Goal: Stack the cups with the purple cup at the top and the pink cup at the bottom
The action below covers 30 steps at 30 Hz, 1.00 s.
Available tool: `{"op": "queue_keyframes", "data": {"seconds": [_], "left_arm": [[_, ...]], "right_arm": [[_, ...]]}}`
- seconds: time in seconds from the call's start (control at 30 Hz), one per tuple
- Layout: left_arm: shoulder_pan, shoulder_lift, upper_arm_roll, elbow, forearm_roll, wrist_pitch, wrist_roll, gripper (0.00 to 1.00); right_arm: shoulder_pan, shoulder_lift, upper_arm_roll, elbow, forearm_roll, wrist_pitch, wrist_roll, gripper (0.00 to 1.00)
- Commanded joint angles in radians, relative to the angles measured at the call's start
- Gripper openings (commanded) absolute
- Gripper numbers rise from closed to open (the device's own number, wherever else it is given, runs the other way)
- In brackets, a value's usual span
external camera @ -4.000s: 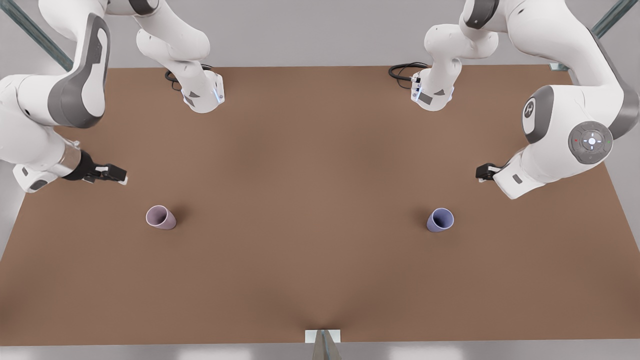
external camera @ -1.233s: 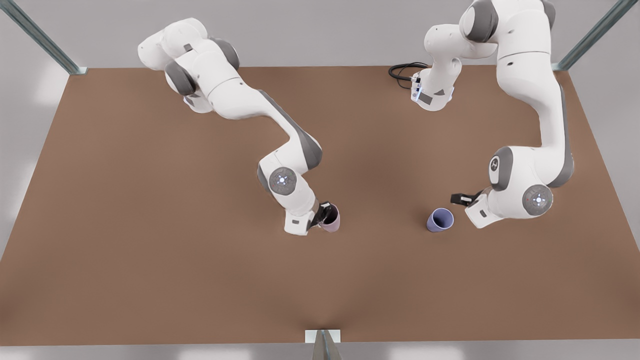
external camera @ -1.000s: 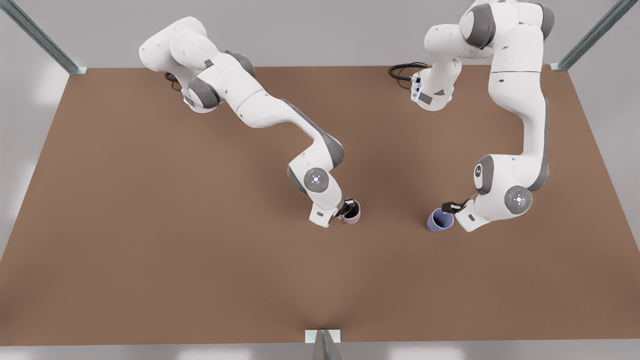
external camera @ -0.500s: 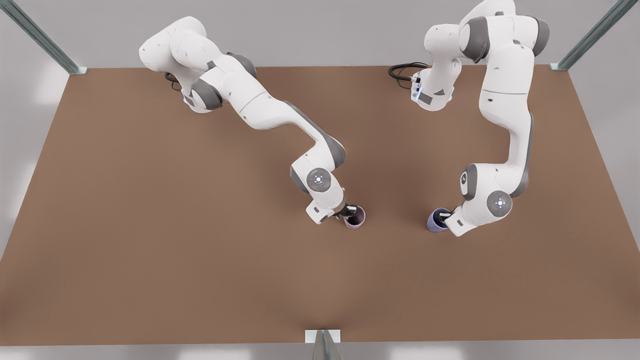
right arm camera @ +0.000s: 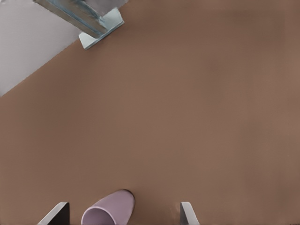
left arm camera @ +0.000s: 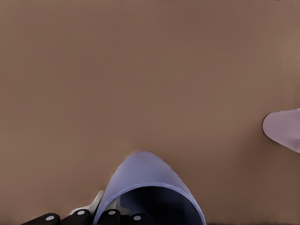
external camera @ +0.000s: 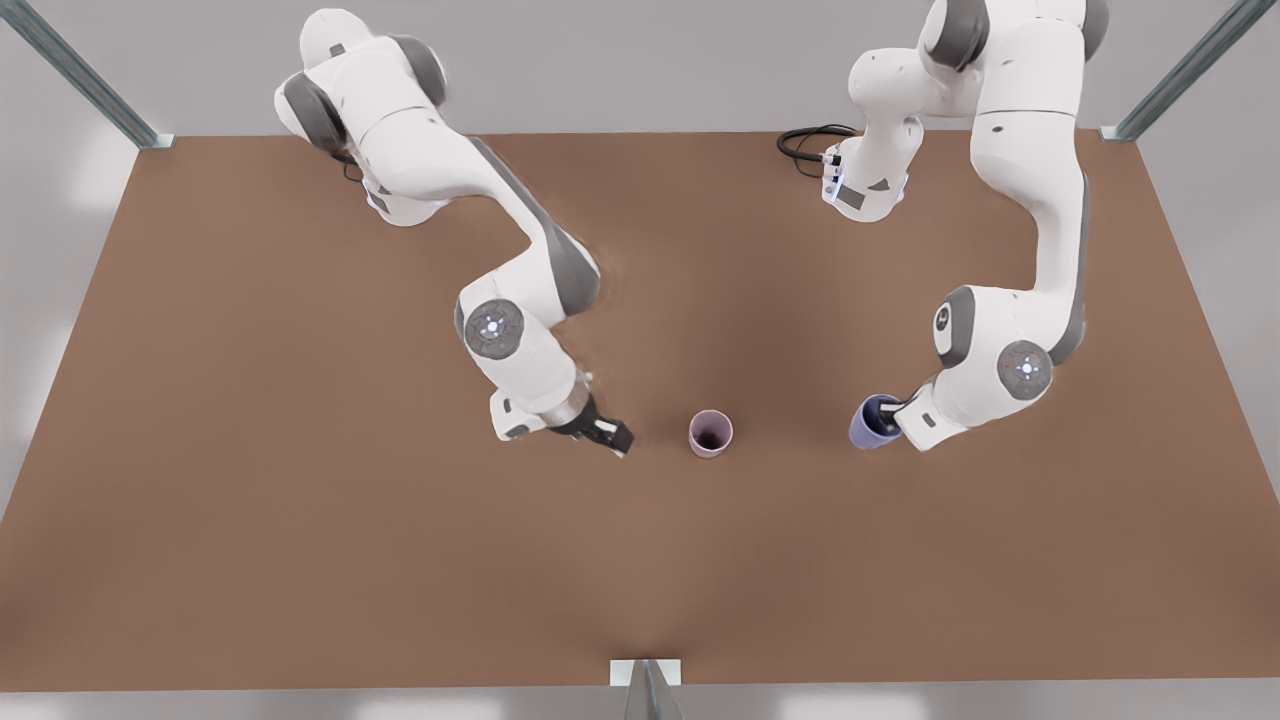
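We're looking at a flat matte brown tabletop (external camera: 300, 560) w/ pale grey floor (external camera: 640, 60) showing beyond its edges. Slanted grey-green metal struts (external camera: 70, 70) are standing at both far corners, & soft light patches are glowing along the near edge.

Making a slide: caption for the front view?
Left pincer grips purple cup; right pincer open beside pink cup.

Matte pink cup (external camera: 710, 433) and purple cup (external camera: 872, 421) on a smooth, matte brown table (external camera: 300, 520).
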Motion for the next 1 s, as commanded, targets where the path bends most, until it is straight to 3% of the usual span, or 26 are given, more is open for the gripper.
{"op": "queue_keyframes", "data": {"seconds": [0.0,0.07,0.17,0.23,0.33,0.5,0.97], "left_arm": [[-0.002,-0.009,-0.059,0.031,-0.006,-0.132,-0.185,0.21],[-0.002,-0.021,-0.129,0.04,-0.007,-0.134,-0.264,0.21],[-0.004,-0.003,-0.25,0.1,-0.007,-0.126,-0.442,0.21],[-0.039,0.051,-0.266,0.174,-0.006,-0.123,-0.527,0.21],[-0.094,0.152,-0.266,0.295,0.002,-0.109,-0.619,0.21],[-0.128,0.207,-0.264,0.295,0.011,-0.048,-0.646,0.21],[-0.126,0.258,-0.244,0.295,0.025,-0.032,-0.639,0.21]], "right_arm": [[-0.166,-0.177,-0.005,-0.162,0.002,-0.222,-0.495,1.0],[-0.304,-0.272,-0.01,-0.204,-0.105,-0.361,-0.729,1.0],[-0.453,-0.41,-0.011,-0.314,-0.22,-0.351,-0.889,1.0],[-0.529,-0.368,0.001,-0.27,-0.282,-0.36,-0.923,1.0],[-0.532,-0.331,-0.001,-0.222,-0.271,-0.389,-0.923,1.0],[-0.522,-0.236,0.003,-0.103,-0.269,-0.375,-0.983,1.0],[-0.537,-0.231,-0.007,-0.035,-0.277,-0.331,-0.976,1.0]]}}
